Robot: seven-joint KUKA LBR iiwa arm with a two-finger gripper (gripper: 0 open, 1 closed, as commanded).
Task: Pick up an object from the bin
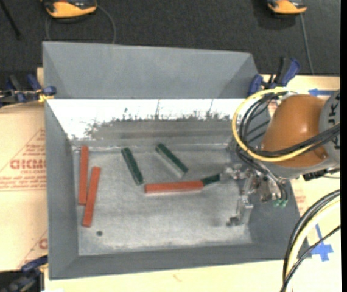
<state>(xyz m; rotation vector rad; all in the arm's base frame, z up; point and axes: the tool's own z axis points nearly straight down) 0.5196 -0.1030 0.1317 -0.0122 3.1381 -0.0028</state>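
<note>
Gripper (239, 215) was low at the right wall of the bin (61, 181), near the front right corner. How far open: could not tell, and nothing could be made out in it. Nearest thing was a short dark green piece (210, 179), just to its left and further back, touching the right end of an orange-red bar (173, 187) lying crosswise mid-floor. Two dark green sticks (132, 165) (172, 158) lay tilted behind that bar. Two orange-red sticks (83, 175) (92, 196) lay side by side along the left wall, well apart from the gripper.
</note>
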